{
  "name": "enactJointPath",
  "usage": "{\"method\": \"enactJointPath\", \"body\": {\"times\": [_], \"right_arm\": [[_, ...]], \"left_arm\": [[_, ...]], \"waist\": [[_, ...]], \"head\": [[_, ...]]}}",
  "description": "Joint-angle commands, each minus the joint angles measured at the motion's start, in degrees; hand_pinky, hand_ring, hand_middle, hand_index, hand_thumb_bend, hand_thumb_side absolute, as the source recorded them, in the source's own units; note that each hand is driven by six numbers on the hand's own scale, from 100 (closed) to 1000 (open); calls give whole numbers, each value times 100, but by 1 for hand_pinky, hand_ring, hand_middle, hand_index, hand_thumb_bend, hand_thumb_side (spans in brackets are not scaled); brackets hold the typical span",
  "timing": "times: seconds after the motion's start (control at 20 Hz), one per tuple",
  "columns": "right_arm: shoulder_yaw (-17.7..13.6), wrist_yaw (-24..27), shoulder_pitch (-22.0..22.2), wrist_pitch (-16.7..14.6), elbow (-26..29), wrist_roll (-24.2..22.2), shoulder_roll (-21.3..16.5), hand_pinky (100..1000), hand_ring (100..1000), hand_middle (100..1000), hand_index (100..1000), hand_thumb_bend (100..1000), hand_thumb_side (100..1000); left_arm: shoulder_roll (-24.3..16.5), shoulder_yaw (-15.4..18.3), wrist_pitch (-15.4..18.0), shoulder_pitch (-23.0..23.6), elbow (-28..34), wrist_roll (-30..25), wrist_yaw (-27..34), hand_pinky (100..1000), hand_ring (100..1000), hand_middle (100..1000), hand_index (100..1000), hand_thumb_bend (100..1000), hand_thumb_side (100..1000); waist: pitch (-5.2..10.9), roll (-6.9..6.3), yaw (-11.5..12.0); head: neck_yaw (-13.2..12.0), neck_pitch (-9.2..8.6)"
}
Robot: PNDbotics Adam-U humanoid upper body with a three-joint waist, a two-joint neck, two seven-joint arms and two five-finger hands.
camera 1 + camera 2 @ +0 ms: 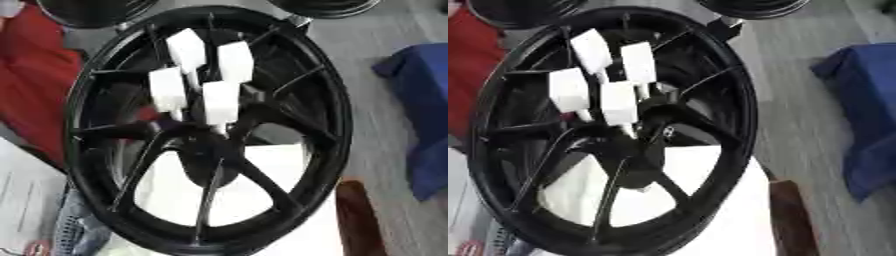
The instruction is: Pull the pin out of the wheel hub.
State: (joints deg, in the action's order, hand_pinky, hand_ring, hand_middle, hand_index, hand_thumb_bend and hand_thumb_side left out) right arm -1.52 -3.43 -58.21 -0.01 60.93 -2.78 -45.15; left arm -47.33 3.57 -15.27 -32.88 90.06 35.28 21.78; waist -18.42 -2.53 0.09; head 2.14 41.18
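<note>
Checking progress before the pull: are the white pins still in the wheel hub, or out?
In. Four white pins stand clustered, their thin stems running down toward the black wheel hub; no hand shows.

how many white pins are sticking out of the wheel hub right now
4, clustered above the wheel hub: far pin, right pin, left pin, near pin. Others may be hidden behind spokes.

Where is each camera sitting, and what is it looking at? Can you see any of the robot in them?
Left eye view: in the robot's head, looking down at the black wheel hub with four white pins; none of the robot shows.
Right eye view: beside it in the head, looking down at the same wheel, which sits further left; no robot here either.
Both share the wheel, the pins, a blue cloth at right and something red at left.
</note>
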Motion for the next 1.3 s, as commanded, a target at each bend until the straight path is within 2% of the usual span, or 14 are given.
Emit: {"method": "enactJointPath", "body": {"times": [0.05, 0.2, 0.35, 0.55, 0.65, 0.7, 0.75, 0.8, 0.9, 1.0, 1.15, 1.3], "right_arm": [[56, 54, -97, 61, 31, -63, -223, 871, 747, 751, 836, 100, 845], [114, 24, -73, 103, 37, -79, -254, 870, 749, 753, 837, 100, 848], [199, -224, -198, 139, 26, -161, -202, 872, 752, 758, 843, 100, 849], [561, -985, -614, 106, -74, -695, -55, 876, 765, 766, 851, 100, 833], [591, -1321, -737, 56, -132, -936, 2, 876, 765, 766, 851, 100, 833], [653, -1455, -779, -7, -141, -1041, 27, 891, 800, 781, 855, 100, 722], [1116, -1922, -945, -273, -158, -1506, 89, 895, 806, 784, 857, 100, 723], [1392, -2489, -1160, -564, -230, -2215, 196, 901, 817, 793, 862, 100, 741], [1474, -3380, -1496, -1067, -407, -3486, 439, 906, 826, 799, 867, 100, 767], [1444, -3873, -1716, -1410, -573, -4202, 648, 906, 828, 801, 868, 100, 760], [1421, -4136, -1923, -1681, -837, -4498, 900, 901, 826, 799, 867, 100, 772], [1458, -4153, -2066, -1770, -1159, -4390, 1112, 896, 825, 801, 868, 100, 776]], "left_arm": [[-171, 60, -88, 115, 334, -10, -151, 809, 818, 787, 890, 275, 842], [-144, 45, -221, 285, 598, -45, -211, 811, 822, 790, 891, 276, 843], [-133, 30, -304, 344, 719, -59, -228, 810, 821, 787, 890, 277, 840], [-133, 6, -360, 369, 786, -116, -274, 817, 827, 791, 893, 262, 852], [-127, 12, -380, 373, 792, -160, -312, 817, 827, 791, 893, 262, 852], [-129, 2, -389, 372, 795, -188, -324, 826, 836, 800, 901, 238, 873], [-138, -45, -415, 366, 803, -284, -344, 827, 836, 800, 892, 236, 875], [-144, -61, -442, 365, 803, -380, -372, 828, 837, 800, 893, 234, 876], [-151, -48, -477, 368, 800, -520, -426, 828, 838, 800, 895, 233, 876], [-155, -38, -497, 360, 800, -607, -455, 818, 839, 799, 897, 231, 876], [-150, -25, -504, 339, 796, -671, -461, 816, 839, 799, 897, 231, 877], [-140, -23, -498, 331, 785, -695, -442, 816, 840, 799, 896, 232, 876]], "waist": [[122, 0, 14], [103, -16, 38], [115, -33, 51], [141, -31, 52], [146, -34, 47], [148, -26, 60], [160, -8, 97], [170, -4, 109], [181, 0, 120], [187, 10, 136], [193, 27, 158], [198, 41, 174]], "head": [[6, -60], [34, -40], [54, 36], [113, 94], [117, 100], [133, 103], [169, 112], [185, 116], [206, 109], [232, 90], [261, 47], [287, -29]]}}
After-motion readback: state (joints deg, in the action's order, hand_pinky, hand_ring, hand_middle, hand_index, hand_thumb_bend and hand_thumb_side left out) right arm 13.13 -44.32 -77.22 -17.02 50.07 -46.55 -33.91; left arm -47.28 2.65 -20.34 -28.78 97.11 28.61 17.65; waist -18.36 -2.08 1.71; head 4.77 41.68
